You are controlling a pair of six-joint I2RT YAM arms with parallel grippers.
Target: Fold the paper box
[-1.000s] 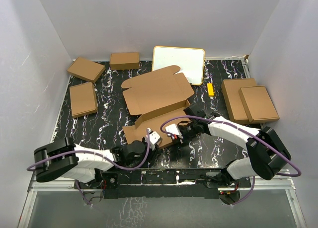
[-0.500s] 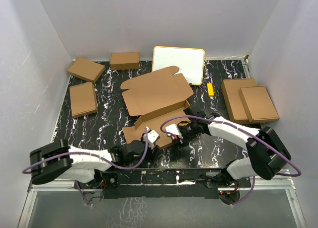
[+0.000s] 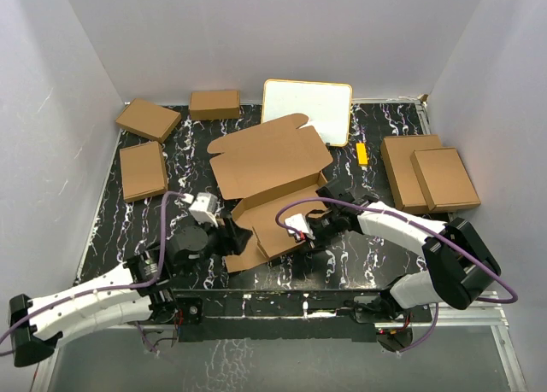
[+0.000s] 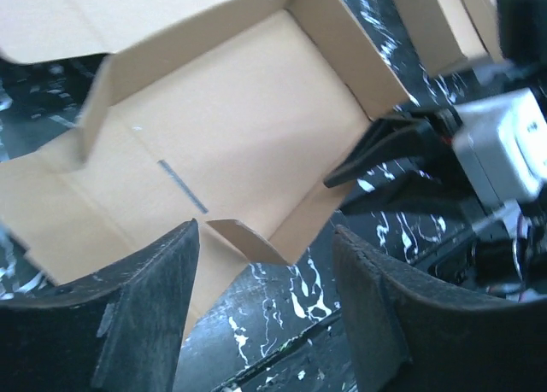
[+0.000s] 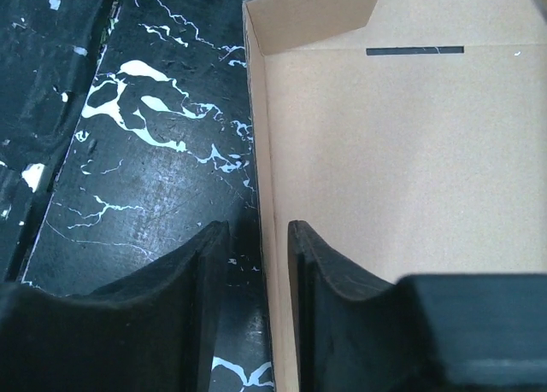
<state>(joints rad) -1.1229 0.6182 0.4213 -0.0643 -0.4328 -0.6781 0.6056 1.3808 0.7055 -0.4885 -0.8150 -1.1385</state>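
Note:
The paper box (image 3: 269, 157) lies mid-table, a brown die-cut sheet with its lid flat at the back and its near half raised into a shallow tray. My left gripper (image 3: 227, 239) sits at the tray's near left corner, open; in the left wrist view (image 4: 265, 277) only bare table and a small curled flap (image 4: 244, 238) lie between its fingers. My right gripper (image 3: 305, 236) is at the tray's near right side. In the right wrist view (image 5: 256, 238) its jaws stand slightly apart astride the upright side wall (image 5: 263, 178), with a gap on the outer side.
Small folded brown boxes lie at the left (image 3: 143, 170), back left (image 3: 148, 119) and back (image 3: 214, 103), and two are stacked at the right (image 3: 427, 174). A white board (image 3: 306, 108) leans at the back. A small yellow piece (image 3: 362, 155) lies beside the lid.
My left gripper has opened, let go of the near flap and swung to the tray's left corner. My right gripper's jaws have parted around the side wall. The tray's near part has shifted.

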